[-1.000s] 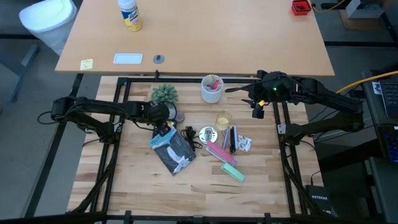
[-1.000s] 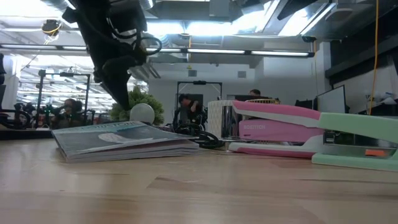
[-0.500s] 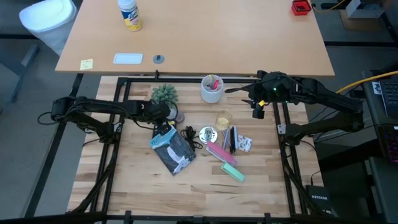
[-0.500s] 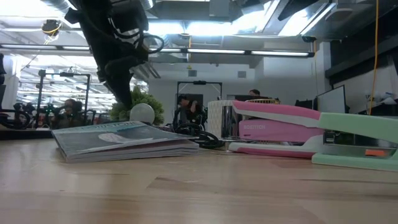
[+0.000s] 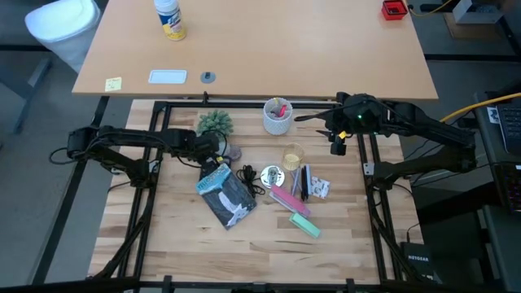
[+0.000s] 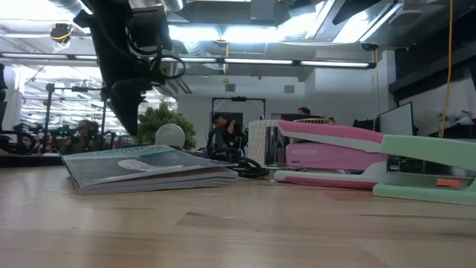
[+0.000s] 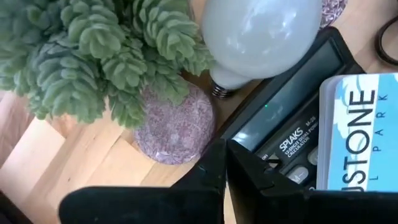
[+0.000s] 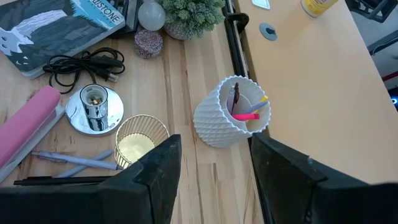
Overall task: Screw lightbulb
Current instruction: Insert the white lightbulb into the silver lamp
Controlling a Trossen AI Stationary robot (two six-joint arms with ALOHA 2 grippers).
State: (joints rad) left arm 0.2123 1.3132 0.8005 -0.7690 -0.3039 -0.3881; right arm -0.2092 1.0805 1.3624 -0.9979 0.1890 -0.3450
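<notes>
The lightbulb (image 7: pixel 258 34), round and glossy white, lies on its side beside a small green plant (image 7: pixel 81 56), its metal screw base (image 7: pixel 221 90) down by a dark calculator (image 7: pixel 292 124). In the low view the lightbulb (image 6: pixel 170 135) shows behind a book (image 6: pixel 141 167). My left gripper (image 7: pixel 227 163) is shut and hovers just short of the bulb, above the calculator's edge. A shiny round lamp socket (image 8: pixel 94 106) with a black cord (image 8: pixel 84 65) sits farther right. My right gripper (image 8: pixel 214 180) waits open, high over the table's far right.
A speckled pink disc (image 7: pixel 174 124) lies by the plant. A white cup (image 8: pixel 239 112) with pink items, an amber glass (image 8: pixel 142 146), pens (image 8: pixel 74 162), a pink stapler (image 6: pixel 335 152) and a green one (image 6: pixel 424 179) crowd the middle. Bare wood lies along the near edge (image 5: pixel 244 260).
My left gripper has swung a little toward the table's left edge and tipped its fingers, drawing away from the lightbulb; it stays shut. The lightbulb has not moved.
</notes>
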